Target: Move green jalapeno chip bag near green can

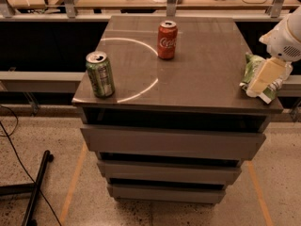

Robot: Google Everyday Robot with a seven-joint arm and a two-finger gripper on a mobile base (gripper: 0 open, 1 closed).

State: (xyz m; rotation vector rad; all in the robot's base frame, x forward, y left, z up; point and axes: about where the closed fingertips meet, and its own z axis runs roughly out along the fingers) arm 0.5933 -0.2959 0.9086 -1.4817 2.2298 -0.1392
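Note:
The green can (100, 74) stands upright near the front left corner of the grey cabinet top (202, 74). The green jalapeno chip bag (251, 70) lies at the right edge of the top, partly hidden by my gripper. My gripper (264, 77) reaches in from the right, its cream fingers lying over the bag's right side. The white arm (287, 36) rises behind it at the frame's right edge.
A red Coca-Cola can (167, 40) stands upright at the back middle of the top. A white arc is marked on the surface between the cans. Drawers sit below the top. A desk with clutter runs behind. A black stand leg (37, 185) lies on the floor at left.

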